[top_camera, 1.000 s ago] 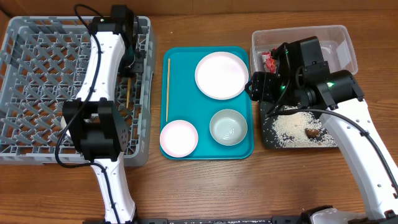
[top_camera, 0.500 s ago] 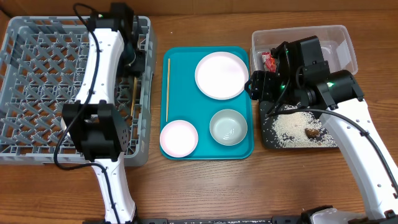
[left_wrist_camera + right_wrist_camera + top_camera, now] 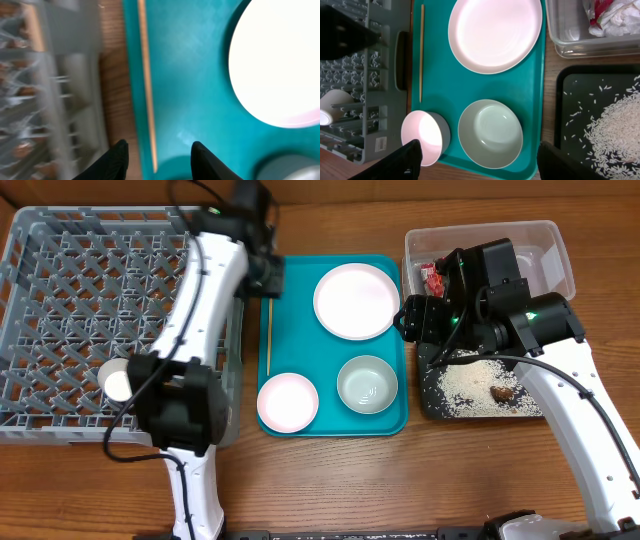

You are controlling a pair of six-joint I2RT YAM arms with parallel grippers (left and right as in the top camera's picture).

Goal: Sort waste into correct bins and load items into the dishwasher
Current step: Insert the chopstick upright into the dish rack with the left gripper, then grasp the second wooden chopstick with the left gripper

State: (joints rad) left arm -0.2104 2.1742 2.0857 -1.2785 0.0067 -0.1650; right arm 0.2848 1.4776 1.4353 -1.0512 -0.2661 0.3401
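My left gripper is open and empty above the left edge of the teal serving tray; in the left wrist view it is just over one wooden chopstick. That chopstick lies along the tray's left side. The large plate, small pink cup and grey-green bowl sit on the tray. The white cup lies in the grey rack. My right gripper is wide open and empty above the teal tray's right edge. The second chopstick is hidden.
The clear tub at back right holds the red wrapper and white paper. The black tray in front of it holds rice and a brown lump. My right arm covers part of both.
My left arm has swung right, from over the rack's right side to the teal tray's left edge. The white cup now shows in the rack. My right arm has not moved.
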